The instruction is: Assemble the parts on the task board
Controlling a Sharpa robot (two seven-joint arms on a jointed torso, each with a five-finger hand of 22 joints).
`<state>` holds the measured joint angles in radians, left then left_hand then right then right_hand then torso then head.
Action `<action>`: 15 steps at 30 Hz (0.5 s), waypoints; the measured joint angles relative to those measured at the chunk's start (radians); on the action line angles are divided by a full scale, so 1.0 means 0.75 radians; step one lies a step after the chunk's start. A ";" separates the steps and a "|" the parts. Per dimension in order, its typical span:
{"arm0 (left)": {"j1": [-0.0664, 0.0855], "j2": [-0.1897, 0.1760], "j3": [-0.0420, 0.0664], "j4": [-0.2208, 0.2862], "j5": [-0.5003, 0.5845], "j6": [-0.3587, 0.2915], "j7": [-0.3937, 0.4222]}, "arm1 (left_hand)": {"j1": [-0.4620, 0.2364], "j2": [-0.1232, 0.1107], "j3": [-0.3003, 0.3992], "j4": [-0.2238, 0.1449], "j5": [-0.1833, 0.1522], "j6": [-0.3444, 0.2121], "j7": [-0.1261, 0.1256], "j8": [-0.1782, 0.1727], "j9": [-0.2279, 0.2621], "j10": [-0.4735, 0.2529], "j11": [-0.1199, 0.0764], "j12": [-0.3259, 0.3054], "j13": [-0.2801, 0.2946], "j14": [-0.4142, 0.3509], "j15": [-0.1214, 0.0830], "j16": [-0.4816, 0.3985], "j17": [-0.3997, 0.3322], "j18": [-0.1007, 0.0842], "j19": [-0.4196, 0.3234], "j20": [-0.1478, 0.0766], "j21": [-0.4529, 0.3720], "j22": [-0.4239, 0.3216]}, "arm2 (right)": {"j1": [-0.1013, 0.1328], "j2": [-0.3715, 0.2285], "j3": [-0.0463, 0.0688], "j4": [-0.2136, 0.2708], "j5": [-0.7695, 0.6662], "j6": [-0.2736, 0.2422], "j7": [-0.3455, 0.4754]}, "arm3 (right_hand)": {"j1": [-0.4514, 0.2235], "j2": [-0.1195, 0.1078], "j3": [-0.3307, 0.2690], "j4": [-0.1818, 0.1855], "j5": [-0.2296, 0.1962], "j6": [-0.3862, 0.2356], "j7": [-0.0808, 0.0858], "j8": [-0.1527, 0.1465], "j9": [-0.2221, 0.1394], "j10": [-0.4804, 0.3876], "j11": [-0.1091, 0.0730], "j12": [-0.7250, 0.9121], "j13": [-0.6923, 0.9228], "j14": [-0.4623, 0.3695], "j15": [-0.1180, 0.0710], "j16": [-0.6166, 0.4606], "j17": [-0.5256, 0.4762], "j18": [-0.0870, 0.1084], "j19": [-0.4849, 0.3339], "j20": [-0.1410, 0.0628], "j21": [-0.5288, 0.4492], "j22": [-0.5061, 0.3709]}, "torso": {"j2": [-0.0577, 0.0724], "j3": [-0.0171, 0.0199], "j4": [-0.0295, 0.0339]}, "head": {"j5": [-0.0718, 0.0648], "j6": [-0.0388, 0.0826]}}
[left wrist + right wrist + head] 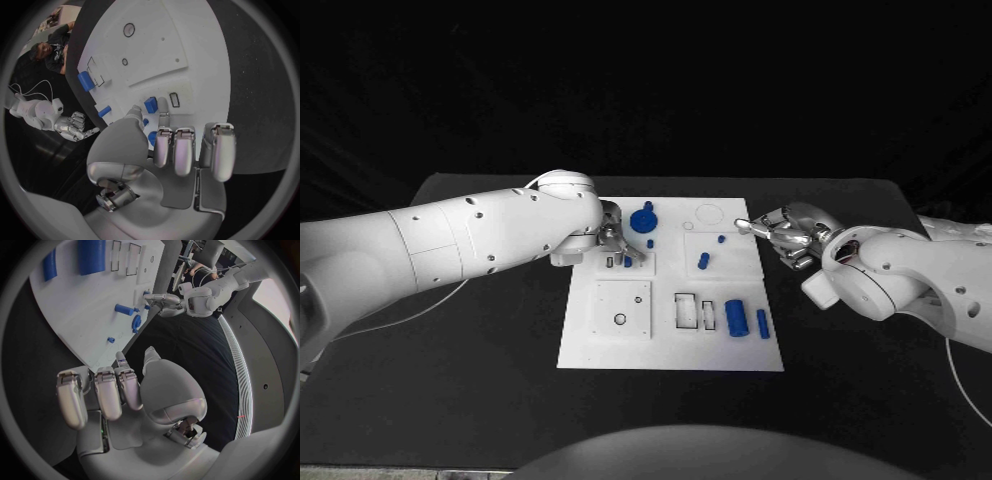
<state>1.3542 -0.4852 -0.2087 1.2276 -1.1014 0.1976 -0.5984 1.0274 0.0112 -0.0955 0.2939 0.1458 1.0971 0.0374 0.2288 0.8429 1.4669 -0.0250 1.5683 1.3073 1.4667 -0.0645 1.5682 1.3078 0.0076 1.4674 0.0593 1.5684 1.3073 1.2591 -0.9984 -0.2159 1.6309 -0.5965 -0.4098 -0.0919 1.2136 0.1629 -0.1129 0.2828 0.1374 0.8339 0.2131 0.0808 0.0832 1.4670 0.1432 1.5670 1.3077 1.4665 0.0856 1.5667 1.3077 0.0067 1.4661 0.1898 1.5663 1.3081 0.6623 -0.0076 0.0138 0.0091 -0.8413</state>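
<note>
The white rectangular task board (671,330) is lying at the middle of the black table (459,400) and is serving as the landmark here. Over the board's far-left part, the silver many-fingered left hand (619,240) is reaching in from the white left arm (459,240); in the left wrist view this left hand (164,150) is holding nothing, its fingers (175,150) lying side by side and pointing toward a small blue block part (150,104) standing on the board, with the thumb set apart from them. Just beyond that hand, a round blue disc-shaped part (643,219) is sitting near the board's far edge. Toward the board's middle, a short blue peg part (704,261) is lying on the white surface, and a smaller blue stud part (721,239) is sitting just beyond it. Near the board's near-right part, a wide blue cylinder part (736,317) and a slim blue bar part (762,322) are lying side by side, just apart. At the board's far-right edge, the silver right hand (783,235) is hovering off the white right arm (906,280); in the right wrist view this right hand (134,390) is gripping nothing, its index finger being extended, the other fingers curled in and the thumb spread away.
</note>
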 measured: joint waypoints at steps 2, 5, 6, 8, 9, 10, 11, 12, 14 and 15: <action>-0.001 -0.003 0.000 0.002 -0.002 -0.016 0.004 | -0.011 -0.001 -0.011 0.000 -0.017 0.000 0.000 0.005 0.004 0.000 0.000 0.000 0.000 0.000 0.000 0.000 0.000 0.000 0.000 0.000 0.000 0.000 | 0.000 0.000 0.000 0.000 0.000 0.000 0.000 | 0.000 0.000 0.000 0.000 0.000 0.000 0.000 0.000 0.000 0.000 0.000 0.000 0.000 0.000 0.000 0.000 0.000 0.000 0.000 0.000 0.000 0.000 | 0.000 0.0000 0.0000 | 0.000 0.000; -0.001 -0.010 0.000 0.007 -0.004 -0.045 0.013 | -0.021 0.001 -0.024 0.001 -0.033 0.000 0.000 0.005 0.011 0.000 0.000 0.000 0.000 0.000 0.000 0.000 0.000 0.000 0.000 0.000 0.000 0.000 | -0.001 0.000 0.000 0.000 0.000 0.001 0.000 | 0.000 0.000 0.000 0.000 0.000 0.000 0.000 0.000 0.001 0.000 0.000 0.000 0.000 0.000 0.000 0.000 0.000 0.000 0.000 0.000 0.000 0.000 | 0.000 0.0000 0.0000 | -0.001 0.000; -0.001 -0.013 0.000 0.010 -0.005 -0.054 0.017 | -0.030 -0.003 -0.025 -0.001 -0.039 0.000 0.000 0.005 0.013 0.000 0.000 0.000 0.000 0.000 0.000 0.000 0.000 0.000 0.000 0.000 0.000 0.000 | -0.001 0.000 0.000 0.000 0.000 0.001 0.000 | 0.000 0.000 0.000 0.000 0.000 0.000 0.000 0.000 0.001 0.000 0.000 0.000 0.000 0.000 0.000 0.000 0.000 0.000 0.000 0.000 0.000 0.000 | 0.000 0.0000 0.0000 | -0.001 0.000; -0.001 -0.021 0.000 0.019 -0.006 -0.078 0.027 | -0.048 -0.009 -0.042 0.001 -0.049 0.005 -0.005 0.012 0.018 0.000 0.000 0.000 0.000 0.000 0.000 0.000 0.000 0.000 0.000 0.000 0.000 0.000 | -0.001 -0.001 0.000 0.000 0.000 0.001 0.000 | 0.000 0.000 0.000 0.000 0.000 0.000 0.000 0.000 0.001 0.000 0.000 0.000 0.000 0.000 0.000 0.000 0.000 0.000 0.000 0.000 0.000 0.000 | 0.000 0.0000 0.0000 | -0.002 0.000; -0.001 -0.025 0.000 0.023 -0.007 -0.088 0.032 | -0.060 -0.010 -0.045 0.001 -0.058 0.005 -0.005 0.012 0.021 0.000 0.000 0.000 0.000 0.000 0.000 0.000 0.000 0.000 0.000 0.000 0.000 0.000 | -0.001 -0.001 0.000 0.000 0.000 0.001 0.000 | 0.000 0.000 0.000 0.000 0.000 0.000 0.000 0.000 0.001 0.000 0.000 0.000 0.000 0.000 0.000 0.000 0.000 0.000 0.000 0.000 0.000 0.000 | 0.000 0.0000 0.0000 | -0.002 0.000; -0.001 -0.027 0.000 0.025 -0.007 -0.095 0.035 | -0.061 -0.011 -0.045 0.001 -0.059 0.005 -0.005 0.012 0.021 0.000 0.000 0.000 0.000 0.000 0.000 0.000 0.000 0.000 0.000 0.000 0.000 0.000 | -0.001 -0.002 0.000 0.000 0.000 0.001 0.000 | 0.000 0.000 0.000 0.000 0.000 0.000 0.000 0.000 0.001 0.000 0.000 0.000 0.000 0.000 0.000 0.000 0.000 0.000 0.000 0.000 0.000 0.000 | 0.000 0.0000 0.0000 | -0.002 0.001; -0.001 -0.030 0.000 0.027 -0.007 -0.104 0.040 | -0.066 -0.016 -0.045 0.001 -0.063 0.005 -0.005 0.012 0.023 0.000 0.000 0.000 0.000 0.000 0.000 0.000 0.000 0.000 0.000 0.000 0.000 0.000 | -0.002 -0.002 0.000 -0.001 0.000 0.001 0.000 | 0.000 0.000 0.000 0.000 0.000 0.000 0.000 0.000 0.001 0.000 0.000 0.000 0.000 0.000 0.000 0.000 0.000 0.000 0.000 0.000 0.000 0.000 | 0.000 0.0000 0.0000 | -0.003 0.001; -0.001 -0.032 0.000 0.030 -0.008 -0.112 0.044 | -0.067 -0.017 -0.045 0.001 -0.064 0.005 -0.005 0.012 0.024 0.000 0.000 0.000 0.001 0.000 0.000 0.000 0.000 0.000 0.000 0.000 0.000 0.000 | -0.002 -0.002 0.000 -0.001 0.000 0.001 0.000 | 0.000 0.000 0.000 0.000 0.000 0.000 0.000 0.000 0.001 0.000 0.000 0.000 0.000 0.000 0.000 0.000 0.000 0.000 0.000 0.000 0.000 0.000 | 0.000 0.0000 0.0000 | -0.003 0.001; -0.001 -0.037 0.000 0.035 -0.008 -0.128 0.054 | -0.067 -0.017 -0.047 -0.001 -0.070 0.005 -0.005 0.012 0.024 0.000 0.000 0.000 0.001 0.000 0.000 0.000 0.000 0.000 0.000 0.000 0.000 0.000 | -0.002 -0.003 0.000 -0.002 0.000 0.001 0.000 | 0.000 0.000 0.000 0.000 0.000 0.000 0.000 0.000 0.001 0.000 0.000 0.000 0.000 0.000 0.000 0.000 0.000 0.000 0.000 0.000 0.000 0.000 | 0.000 0.0000 0.0000 | -0.003 0.002; -0.001 -0.039 0.000 0.037 -0.008 -0.134 0.058 | -0.067 -0.017 -0.049 -0.002 -0.070 0.005 -0.005 0.012 0.025 0.000 0.000 0.000 0.001 0.000 0.000 0.000 0.000 0.000 0.000 0.000 0.000 0.000 | -0.002 -0.003 0.000 -0.002 0.000 0.001 0.000 | 0.000 0.000 0.000 0.000 0.000 0.000 0.000 0.000 0.001 0.000 0.000 0.000 0.000 0.000 0.000 0.000 0.000 0.000 0.000 0.000 0.000 0.000 | -0.001 0.0000 0.0000 | -0.002 0.002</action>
<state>1.3536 -0.5145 -0.2086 1.2550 -1.1075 0.0971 -0.5549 0.9774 -0.0014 -0.1323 0.2921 0.0935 1.1007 0.0337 0.2375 0.8615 1.4669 -0.0250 1.5683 1.3081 1.4667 -0.0645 1.5682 1.3077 0.0076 1.4673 0.0593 1.5684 1.3073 1.2573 -1.0003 -0.2159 1.6297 -0.5965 -0.4089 -0.0920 1.2136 0.1629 -0.1129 0.2828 0.1374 0.8339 0.2131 0.0808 0.0840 1.4670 0.1432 1.5670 1.3077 1.4665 0.0856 1.5667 1.3075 0.0068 1.4661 0.1898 1.5663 1.3080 0.6618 -0.0076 0.0138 0.0075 -0.8396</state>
